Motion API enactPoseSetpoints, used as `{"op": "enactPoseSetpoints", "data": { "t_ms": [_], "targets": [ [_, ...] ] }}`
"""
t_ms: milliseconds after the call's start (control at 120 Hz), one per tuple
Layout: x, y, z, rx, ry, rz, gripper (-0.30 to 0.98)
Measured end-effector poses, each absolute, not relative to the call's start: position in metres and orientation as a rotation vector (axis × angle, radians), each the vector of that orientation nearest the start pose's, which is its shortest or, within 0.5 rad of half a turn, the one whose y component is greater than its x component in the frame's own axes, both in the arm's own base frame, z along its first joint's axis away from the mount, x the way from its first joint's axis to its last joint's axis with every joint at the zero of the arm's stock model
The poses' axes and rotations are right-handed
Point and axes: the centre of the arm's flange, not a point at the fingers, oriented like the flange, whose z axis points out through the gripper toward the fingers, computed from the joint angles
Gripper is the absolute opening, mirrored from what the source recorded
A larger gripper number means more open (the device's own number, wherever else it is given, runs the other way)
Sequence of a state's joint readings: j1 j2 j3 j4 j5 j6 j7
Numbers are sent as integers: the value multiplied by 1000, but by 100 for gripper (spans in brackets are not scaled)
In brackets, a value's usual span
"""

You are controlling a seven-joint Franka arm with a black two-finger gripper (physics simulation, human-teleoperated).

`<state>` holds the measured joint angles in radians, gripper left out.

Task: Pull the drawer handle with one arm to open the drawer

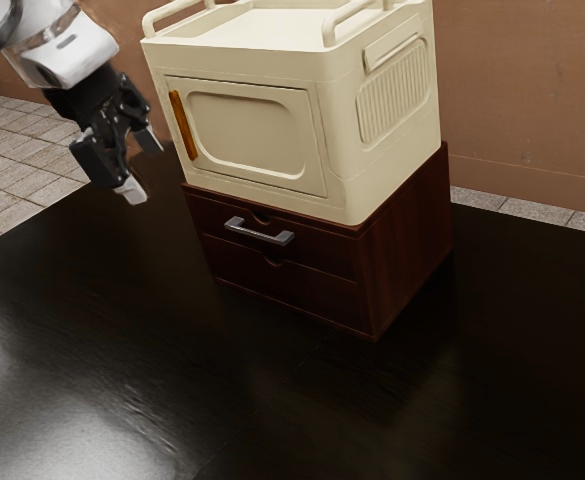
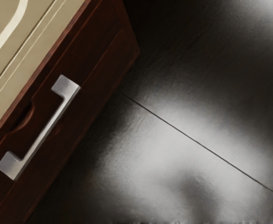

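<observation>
While your fingers (image 1: 132, 190) stand well parted, with a clear gap between their pale tips, they have hold of nothing and touch nothing. Your gripper (image 1: 141, 166) hangs in the air, its fingertips slanting down toward five o'clock in the exterior view. Behind it, your arm (image 1: 69, 52) comes in from eleven o'clock, the white hand tilted rather than upright.

From your gripper, the drawer handle (image 1: 259, 231) lies at four o'clock in the exterior view, apart from the fingertips. It is a silvery bar on two end mounts, fixed across the front of the upper drawer (image 1: 322, 252). Your wrist camera has the whole handle in sight, with the bar running along the drawer front, next to a curved notch at the drawer's edge. You can see that the upper drawer sits closed, and the lower drawer (image 1: 312, 298), at six o'clock from it, is closed too.

On top of the dark red wooden drawer unit (image 1: 407, 245) rests a cream cabinet (image 1: 392, 165), its door shut. The cabinet's orange handle (image 1: 184, 125) is near your gripper, between one and two o'clock from it. Under the drawer unit, the black table (image 1: 82, 320) spreads out toward seven o'clock, shining where it catches the light.
</observation>
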<state>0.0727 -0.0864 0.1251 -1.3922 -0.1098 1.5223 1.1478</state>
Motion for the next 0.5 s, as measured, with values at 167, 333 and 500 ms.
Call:
{"op": "enactPoseSetpoints", "data": {
  "t_ms": [167,333,500],
  "targets": [
    [478,106,694,-2631,1496,-448,68],
    [481,111,678,-2460,1575,-538,66],
    [503,117,665,-2306,1652,-548,63]
  ]
}}
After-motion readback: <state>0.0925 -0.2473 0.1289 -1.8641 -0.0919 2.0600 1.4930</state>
